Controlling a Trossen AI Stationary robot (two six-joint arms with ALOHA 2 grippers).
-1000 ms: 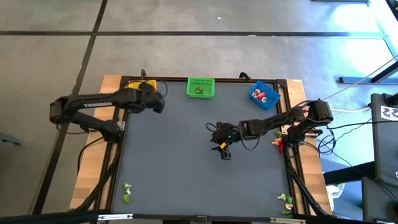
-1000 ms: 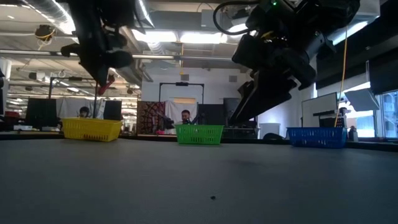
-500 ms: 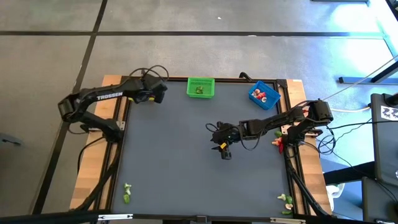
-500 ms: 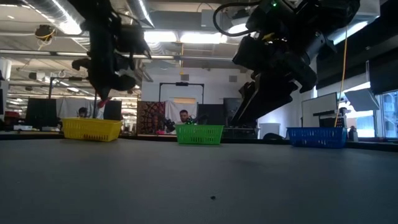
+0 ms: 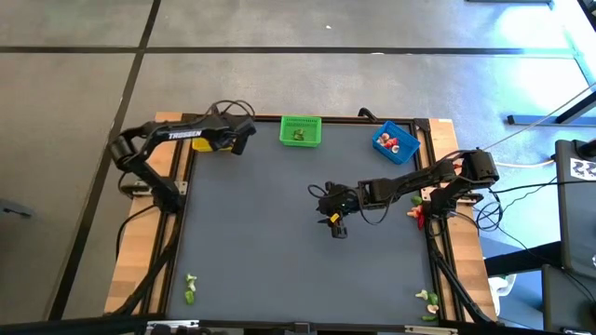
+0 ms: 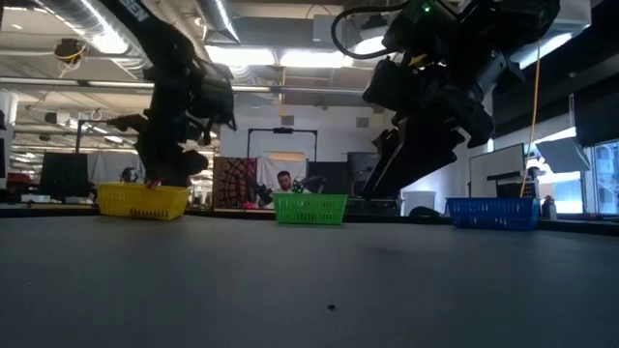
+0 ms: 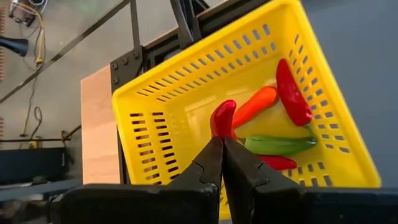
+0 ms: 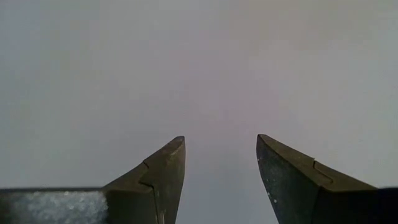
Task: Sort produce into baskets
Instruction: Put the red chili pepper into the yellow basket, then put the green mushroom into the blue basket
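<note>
a dark grey table top point(image 5: 279, 233) with pale wooden edges point(image 5: 166, 121) sat on a grey concrete floor point(image 5: 279, 84) crossed by dark seam lines. seen level across the table, the room behind was a large open workshop: long ceiling light strips point(image 6: 280, 58) glowed under exposed beams, a pale back wall point(image 6: 280, 135) stood behind a dark framed stand point(image 6: 282, 130), and a person point(image 6: 284, 181) sat in the distance. monitors point(image 6: 63, 174) lined the left side, and a bright window point(image 6: 607, 174) showed at the far right edge.
</note>
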